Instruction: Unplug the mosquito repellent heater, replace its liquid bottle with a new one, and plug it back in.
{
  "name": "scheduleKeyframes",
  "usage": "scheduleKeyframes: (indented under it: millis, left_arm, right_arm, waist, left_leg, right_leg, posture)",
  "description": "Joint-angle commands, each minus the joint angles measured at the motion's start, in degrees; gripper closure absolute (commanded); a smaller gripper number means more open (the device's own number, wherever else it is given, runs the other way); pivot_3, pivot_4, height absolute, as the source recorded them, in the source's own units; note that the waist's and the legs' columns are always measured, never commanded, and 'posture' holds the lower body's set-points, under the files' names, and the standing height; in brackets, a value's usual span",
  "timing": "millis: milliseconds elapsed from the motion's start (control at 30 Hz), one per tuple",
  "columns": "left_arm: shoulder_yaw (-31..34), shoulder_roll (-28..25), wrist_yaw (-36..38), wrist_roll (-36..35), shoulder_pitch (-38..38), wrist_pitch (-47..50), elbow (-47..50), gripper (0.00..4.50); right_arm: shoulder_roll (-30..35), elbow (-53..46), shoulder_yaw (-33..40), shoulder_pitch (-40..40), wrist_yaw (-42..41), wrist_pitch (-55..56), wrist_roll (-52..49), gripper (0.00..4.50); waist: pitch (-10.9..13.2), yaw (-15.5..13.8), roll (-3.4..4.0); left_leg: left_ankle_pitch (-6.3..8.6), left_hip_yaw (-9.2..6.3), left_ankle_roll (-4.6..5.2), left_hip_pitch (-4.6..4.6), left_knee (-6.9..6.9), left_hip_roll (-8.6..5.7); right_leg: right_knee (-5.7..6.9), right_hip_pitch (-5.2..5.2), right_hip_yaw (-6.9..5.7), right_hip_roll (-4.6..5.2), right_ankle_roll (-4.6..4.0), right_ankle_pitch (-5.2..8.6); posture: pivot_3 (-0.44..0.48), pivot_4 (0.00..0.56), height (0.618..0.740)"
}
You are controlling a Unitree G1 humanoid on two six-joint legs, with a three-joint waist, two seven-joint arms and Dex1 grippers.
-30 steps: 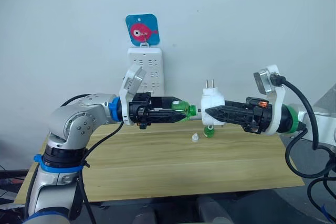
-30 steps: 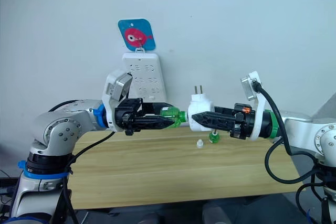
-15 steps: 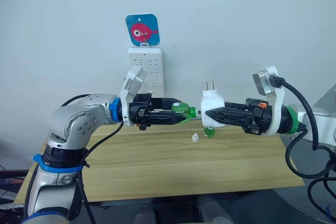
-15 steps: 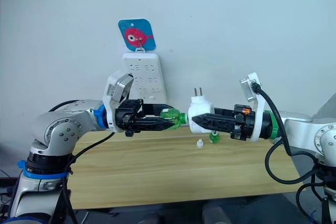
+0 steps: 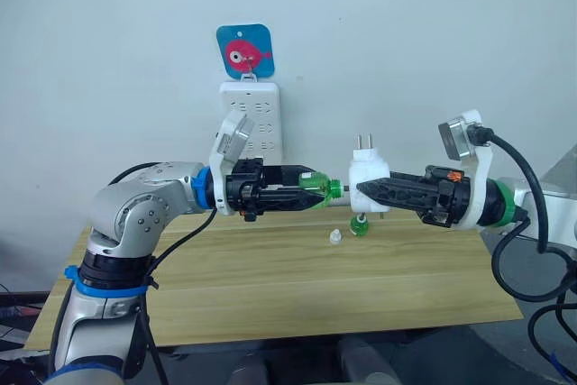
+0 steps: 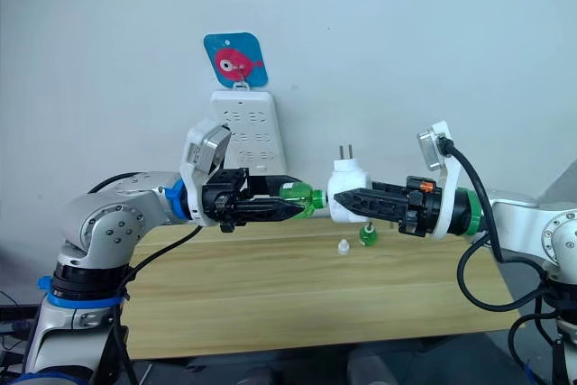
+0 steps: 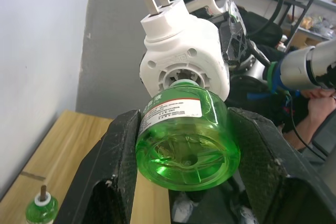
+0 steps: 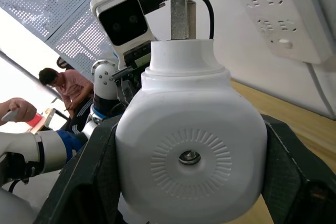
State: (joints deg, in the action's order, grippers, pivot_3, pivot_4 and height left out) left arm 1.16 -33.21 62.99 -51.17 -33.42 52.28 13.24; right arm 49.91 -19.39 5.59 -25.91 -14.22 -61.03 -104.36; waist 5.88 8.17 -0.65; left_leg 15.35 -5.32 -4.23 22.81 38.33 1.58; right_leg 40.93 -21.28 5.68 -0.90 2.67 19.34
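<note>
1. The right gripper (image 5: pixel 362 190) is clenched on the heater (image 5: pixel 368 185), held in the air above the table (image 5: pixel 270 286), prongs pointing up.
2. From the right wrist view, the heater (image 8: pixel 189 150) sits squarely between the two black fingers (image 8: pixel 89 177), one on each side of its rounded body.
3. The left gripper (image 5: pixel 317 188) is grasping a green bottle (image 5: pixel 315 187), held level with its neck toward the heater.
4. In the left wrist view, the bottle (image 7: pixel 186 135) is pinched between both fingers (image 7: pixel 115 166), and its neck is still just short of the round socket in the heater's underside (image 7: pixel 184 66).
5. A second green bottle (image 5: pixel 359 225) stands on the table below the heater, a wick rising from its top.
6. A small white cap (image 5: pixel 334 237) rests on the table just beside that bottle.
7. A white power strip (image 5: pixel 252 119) hangs upright on the wall behind the left arm, under a blue hook plate (image 5: pixel 244 50) with a pink fish on it.
8. The right wrist view takes in a person (image 8: pixel 65 90) in the background.
</note>
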Motion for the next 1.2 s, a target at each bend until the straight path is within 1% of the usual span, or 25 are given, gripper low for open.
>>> scheduleKeyframes:
  millis: [33,233,333,433,667,867,1033,1200]
  left_arm:
    - [0.2,1.4,-0.5,-1.3,-1.1,-1.3,2.2,2.22]
    - [-0.4,1.3,0.4,-1.8,-0.8,-0.5,3.2,2.22]
    - [-0.4,1.5,0.6,-1.9,-1.2,-0.4,2.7,2.22]
    - [-0.3,1.5,1.0,-2.9,-1.3,0.8,2.6,2.22]
    - [0.0,0.3,2.7,-3.3,-1.2,3.4,1.7,2.22]
    - [0.4,0.0,4.1,-3.4,-1.2,4.5,1.4,2.22]
    - [1.2,0.9,3.5,-3.7,-1.4,5.1,1.4,2.22]
    - [1.2,1.2,3.1,-3.9,-1.1,5.1,2.2,2.22]
  right_arm:
    - [-1.6,-3.0,-1.4,-0.9,0.7,0.8,-1.8,1.51]
    - [-3.8,-5.0,-2.9,-1.6,2.1,1.4,-0.9,1.51]
    - [-4.3,-5.9,-3.7,-2.5,0.8,0.8,2.0,1.51]
    - [-4.4,-7.0,-4.1,-3.7,-2.3,0.1,5.9,1.51]
    - [-4.4,-8.7,-4.9,-6.5,-13.5,-0.7,16.0,1.51]
    - [-5.5,-7.5,-4.5,-8.4,-19.7,-1.5,18.2,1.51]
    - [-7.2,-6.3,-4.2,-9.5,-20.0,-1.8,18.3,1.51]
    - [-8.8,-5.6,-4.4,-8.6,-16.8,-3.1,17.1,1.51]
  waist:
    - [0.0,0.0,0.00]
    - [0.0,0.0,0.00]
    - [0.0,0.0,0.00]
    - [0.0,0.0,0.01]
    - [0.0,0.0,0.01]
    - [0.0,0.0,0.01]
    - [0.0,0.0,0.01]
    - [0.0,0.0,0.01]
  left_leg:
    - [0.00,0.00,0.00,0.00,0.00,0.00]
    - [0.00,-0.01,0.00,0.00,0.01,0.00]
    - [0.00,-0.02,0.00,0.00,0.03,0.00]
    - [0.00,-0.01,0.00,0.00,0.05,0.00]
    - [0.00,-0.05,0.00,0.00,0.06,0.00]
    - [0.00,-0.07,0.00,0.00,0.07,0.00]
    - [0.00,-0.09,0.00,0.00,0.09,0.01]
    - [0.00,-0.09,0.00,0.00,0.10,0.00]
  right_leg:
    - [0.01,0.00,0.00,0.00,0.00,0.00]
    - [0.03,0.00,0.00,-0.01,0.00,0.00]
    - [0.03,0.00,0.00,-0.01,0.00,0.00]
    - [0.04,0.00,0.00,-0.01,0.00,0.00]
    - [0.05,0.01,-0.04,-0.01,0.00,0.00]
    - [0.05,0.01,-0.05,-0.01,-0.01,0.00]
    - [0.06,0.02,-0.06,0.00,-0.01,-0.01]
    - [0.06,0.03,-0.07,0.00,-0.01,-0.01]
  posture:
    - [-0.119,0.019,0.740]
    - [-0.119,0.019,0.740]
    - [-0.120,0.019,0.740]
    - [-0.120,0.019,0.740]
    - [-0.122,0.019,0.740]
    - [-0.122,0.017,0.740]
    - [-0.121,0.017,0.740]
    - [-0.120,0.017,0.740]
